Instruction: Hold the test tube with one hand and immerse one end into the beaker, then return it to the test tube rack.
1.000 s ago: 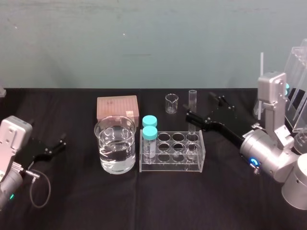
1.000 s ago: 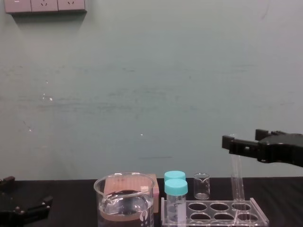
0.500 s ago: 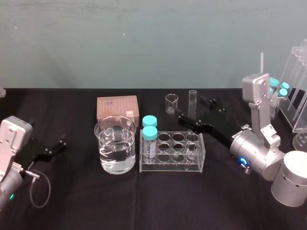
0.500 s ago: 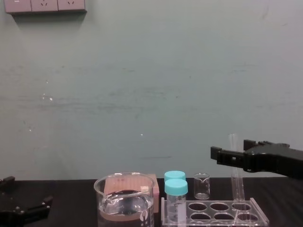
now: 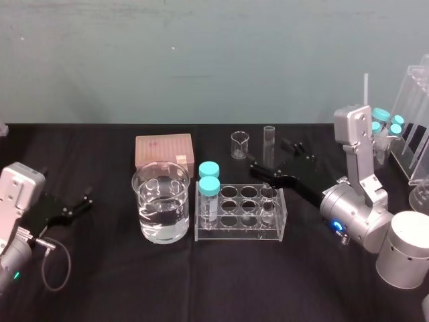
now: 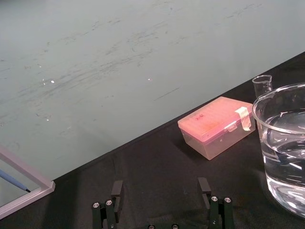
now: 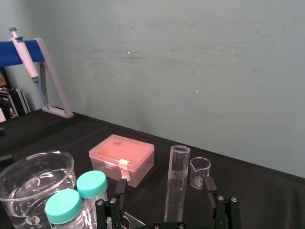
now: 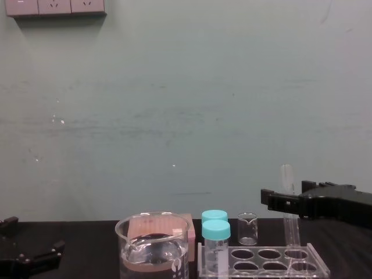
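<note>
Right gripper: spread wide, straddling the test tube (not touching it), apparently to pinch it.
Test tube: stood upright in the test tube rack's two-o'clock hole; beaker waited at nine.
Left gripper: parked, unclenched.

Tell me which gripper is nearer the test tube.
Right. The right gripper straddles the test tube, fingers open either side of it; the left gripper sits far off, beyond the beaker.

Upright test tube inside parted gripper

Teal wall, sockets, black tabletop
</note>
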### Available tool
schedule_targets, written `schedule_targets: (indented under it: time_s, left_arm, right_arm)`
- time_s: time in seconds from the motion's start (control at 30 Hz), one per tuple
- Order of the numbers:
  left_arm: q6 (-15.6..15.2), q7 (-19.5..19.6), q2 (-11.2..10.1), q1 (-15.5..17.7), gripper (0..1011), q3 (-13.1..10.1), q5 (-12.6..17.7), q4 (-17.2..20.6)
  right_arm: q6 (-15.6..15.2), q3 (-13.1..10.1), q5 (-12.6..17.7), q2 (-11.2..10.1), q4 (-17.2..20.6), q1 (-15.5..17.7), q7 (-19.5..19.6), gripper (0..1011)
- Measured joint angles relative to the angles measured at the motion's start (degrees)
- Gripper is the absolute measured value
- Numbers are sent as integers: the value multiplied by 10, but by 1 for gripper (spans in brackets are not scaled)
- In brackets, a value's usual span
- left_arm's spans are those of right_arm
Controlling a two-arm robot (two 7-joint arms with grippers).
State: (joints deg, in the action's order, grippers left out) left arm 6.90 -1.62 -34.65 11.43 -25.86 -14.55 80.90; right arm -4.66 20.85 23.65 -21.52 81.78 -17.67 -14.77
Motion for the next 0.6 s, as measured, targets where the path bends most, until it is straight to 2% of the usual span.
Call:
schedule_targets:
  time_s: [0.6]
  left_arm:
    - [0,0,0,0,1000,0,0,0]
  right_arm:
    - [-19,-20,-22,14,-15,-2,-9,1000]
